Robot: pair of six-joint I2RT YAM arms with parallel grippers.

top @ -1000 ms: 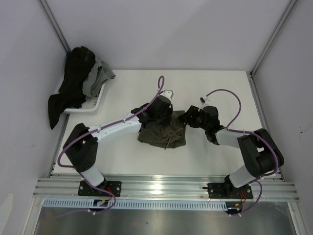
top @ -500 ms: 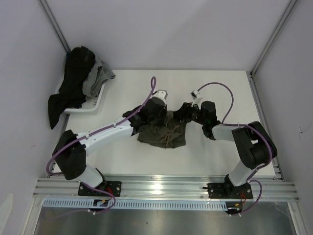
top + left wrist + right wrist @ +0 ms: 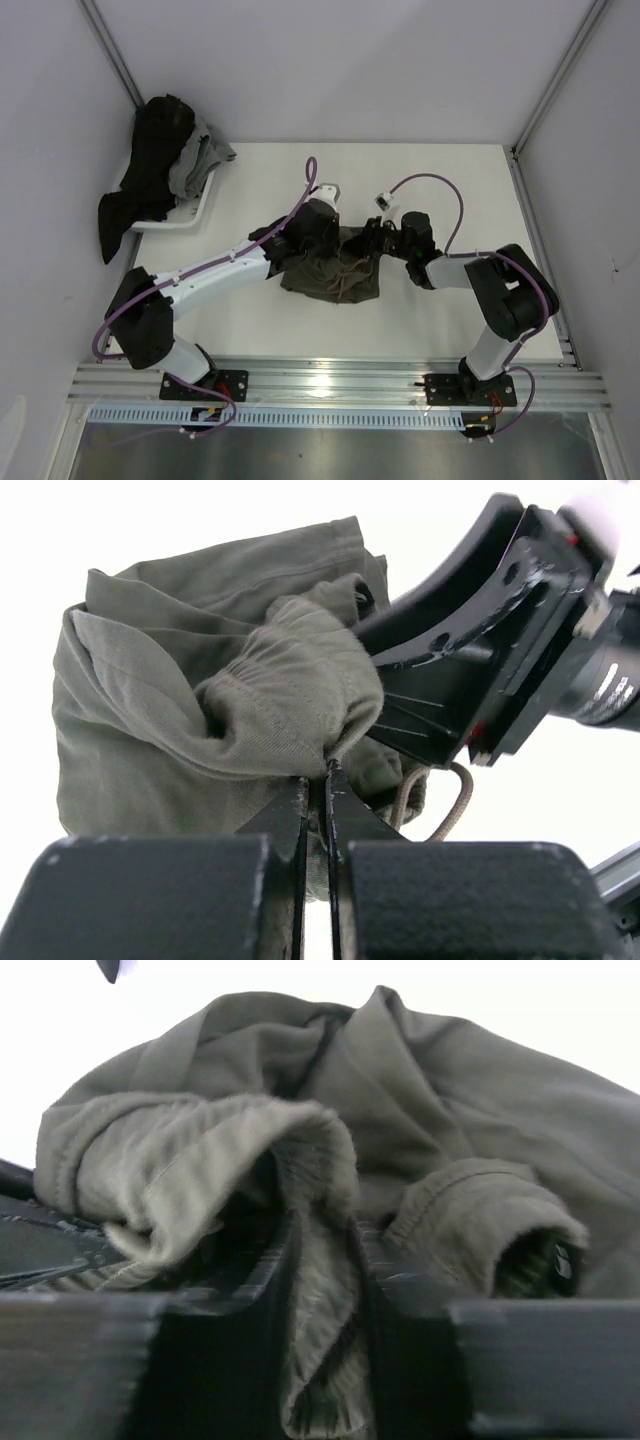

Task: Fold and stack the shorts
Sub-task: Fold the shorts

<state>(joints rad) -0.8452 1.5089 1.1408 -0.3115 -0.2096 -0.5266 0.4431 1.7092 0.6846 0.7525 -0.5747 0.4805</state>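
The olive shorts (image 3: 335,278) lie bunched in the middle of the white worktop (image 3: 450,180), not yet flat, with their tan drawstring (image 3: 347,283) trailing over the near side. Only the left arm holds cloth at the far edge of the heap. The left pincer (image 3: 318,780) is closed almost flush on a thin fold beside the gathered waistband. The right pincer (image 3: 320,1260) is still closing on a ribbed hem that fills the gap between its fingers. The two nearly touch (the right one's black body crowds the left wrist view). The step looks to be spreading the garment. To do it well, the pincers should draw apart sideways, low and evenly, so the waistband pulls taut without slipping free. A white tray (image 3: 205,200) of dark clothes (image 3: 150,170) sits well apart at the far left corner.
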